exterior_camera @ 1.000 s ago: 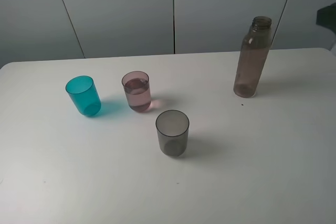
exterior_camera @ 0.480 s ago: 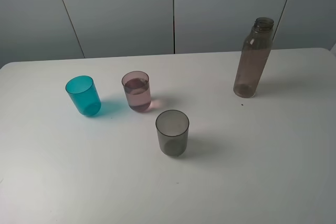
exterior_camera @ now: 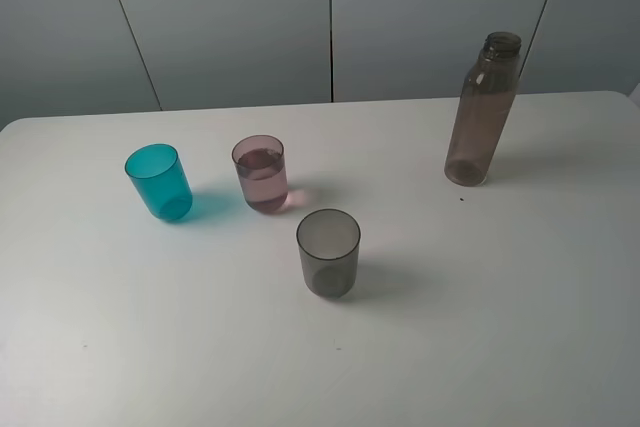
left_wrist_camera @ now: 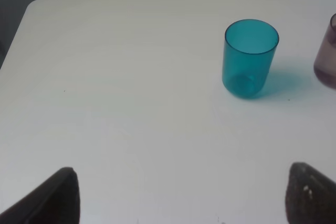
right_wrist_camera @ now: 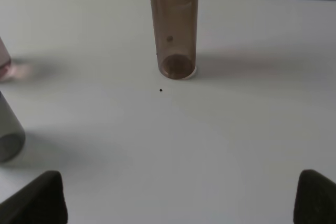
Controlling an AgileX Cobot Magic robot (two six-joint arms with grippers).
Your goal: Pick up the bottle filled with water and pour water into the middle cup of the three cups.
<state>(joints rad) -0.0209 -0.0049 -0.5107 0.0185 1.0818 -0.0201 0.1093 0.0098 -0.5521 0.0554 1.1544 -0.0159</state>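
Upright on the white table (exterior_camera: 520, 327), uncapped and well apart from the cups — the smoky grey-brown bottle (exterior_camera: 481, 112). Further left, the teal tumbler (exterior_camera: 159, 182), then just beside it the pink middle cup (exterior_camera: 261, 174) holding water, with the grey tumbler (exterior_camera: 328, 253) nearer the front. Left gripper (left_wrist_camera: 178, 195) and right gripper (right_wrist_camera: 178, 198) spread wide over bare tabletop — gripping nothing.

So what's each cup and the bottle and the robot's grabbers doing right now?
bottle: upright on the table, cap off, nothing holding it.
pink cup: upright, water in it.
teal cup: upright, looks empty.
grey cup: upright, looks empty.
left gripper: open, holding nothing.
right gripper: open, holding nothing.
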